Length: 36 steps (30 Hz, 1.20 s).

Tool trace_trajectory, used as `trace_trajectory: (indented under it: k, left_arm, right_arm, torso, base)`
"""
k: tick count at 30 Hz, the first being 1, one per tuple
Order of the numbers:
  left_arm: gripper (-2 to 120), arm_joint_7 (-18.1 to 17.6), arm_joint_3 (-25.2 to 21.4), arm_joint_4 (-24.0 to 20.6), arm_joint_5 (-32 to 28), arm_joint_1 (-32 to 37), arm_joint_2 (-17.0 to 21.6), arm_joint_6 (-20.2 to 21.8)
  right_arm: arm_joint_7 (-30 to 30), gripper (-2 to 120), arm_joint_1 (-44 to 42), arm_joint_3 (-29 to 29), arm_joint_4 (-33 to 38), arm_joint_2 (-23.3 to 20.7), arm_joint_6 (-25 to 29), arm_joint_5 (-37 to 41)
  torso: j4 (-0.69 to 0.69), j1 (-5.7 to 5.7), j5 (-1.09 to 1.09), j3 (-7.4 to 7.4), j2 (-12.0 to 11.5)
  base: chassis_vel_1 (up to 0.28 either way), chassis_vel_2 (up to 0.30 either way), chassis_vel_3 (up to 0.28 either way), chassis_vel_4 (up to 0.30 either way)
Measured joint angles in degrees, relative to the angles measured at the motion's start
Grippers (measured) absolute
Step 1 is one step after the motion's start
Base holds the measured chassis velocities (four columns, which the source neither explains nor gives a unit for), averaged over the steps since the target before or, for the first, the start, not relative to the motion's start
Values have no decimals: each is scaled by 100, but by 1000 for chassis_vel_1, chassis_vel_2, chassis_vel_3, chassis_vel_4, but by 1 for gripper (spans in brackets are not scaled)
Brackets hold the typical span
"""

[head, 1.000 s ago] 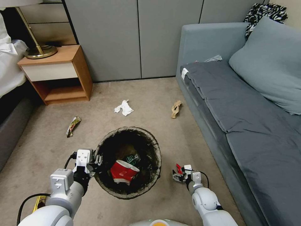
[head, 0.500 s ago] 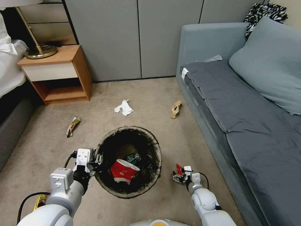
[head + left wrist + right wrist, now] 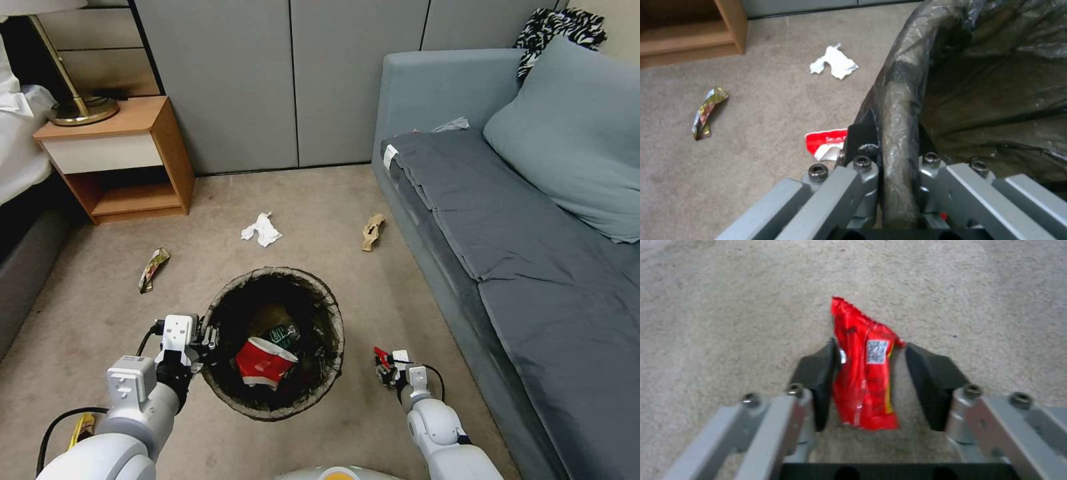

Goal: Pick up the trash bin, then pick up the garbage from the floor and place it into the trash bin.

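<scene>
The trash bin [image 3: 337,320], its dark bag folded over the rim [image 3: 896,110], hangs from my left gripper [image 3: 203,340], which is shut on the rim's left side [image 3: 891,133]. Inside lie a crushed red-and-white cup [image 3: 261,363] and a green-labelled bottle [image 3: 283,335]. Low over the carpet to the bin's right, my right gripper [image 3: 385,365] [image 3: 869,350] is closing on a red wrapper [image 3: 860,373] [image 3: 381,354], a pad on each side. On the floor lie garbage pieces: white tissue [image 3: 262,229] [image 3: 834,63], brown paper [image 3: 372,231], a yellowish wrapper [image 3: 153,267] [image 3: 706,111], and a red-and-white carton [image 3: 826,141].
A grey sofa [image 3: 507,220] runs along the right. A wooden nightstand [image 3: 113,153] with a lamp stands at the back left beside a bed [image 3: 20,160]. Grey cabinet doors [image 3: 293,80] close the back. A yellow wrapper [image 3: 83,427] lies by my left arm.
My right gripper's fingers have drawn in around the red wrapper, and it now looks narrower. The left gripper and the bin have held still. The view has shifted slightly.
</scene>
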Motion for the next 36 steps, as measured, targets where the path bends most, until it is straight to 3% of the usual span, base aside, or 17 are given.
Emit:
trace_trajectory:
  k: [5,7,11,22,25,29,36]
  left_arm:
    - [2,0,-4,0,-1,-3,1,0]
    - [2,0,-11,0,0,-3,4,0]
    - [2,-1,-14,0,0,-8,5,0]
    - [2,0,1,0,2,-24,3,-1]
    - [2,-1,2,0,3,-22,17,0]
    - [2,-1,2,0,3,-16,27,1]
    - [2,-1,15,0,14,-9,25,7]
  right_arm:
    - [-2,26,-8,-1,1,15,0,0]
    - [-5,13,-15,2,-3,30,1,-12]
    - [-10,0,-21,3,-4,49,4,-22]
    - [-23,0,-55,39,56,44,67,-78]
    - [63,0,-333,110,891,-131,19,148]
    - [93,0,-490,170,1451,-281,-4,229]
    - [223,0,-676,289,3309,-729,-220,592]
  torso:
    - [1,0,4,1,0]
    - [2,0,3,1,0]
    - [2,0,4,1,0]
    - [3,0,7,1,0]
    - [0,0,4,2,0]
    - [0,1,4,2,-1]
    - [0,0,2,2,-1]
  base:
    - [0,0,0,0]
    - [0,0,0,0]
    - [0,0,0,0]
    - [0,0,0,0]
    - [0,0,0,0]
    - [0,0,0,0]
    - [0,0,0,0]
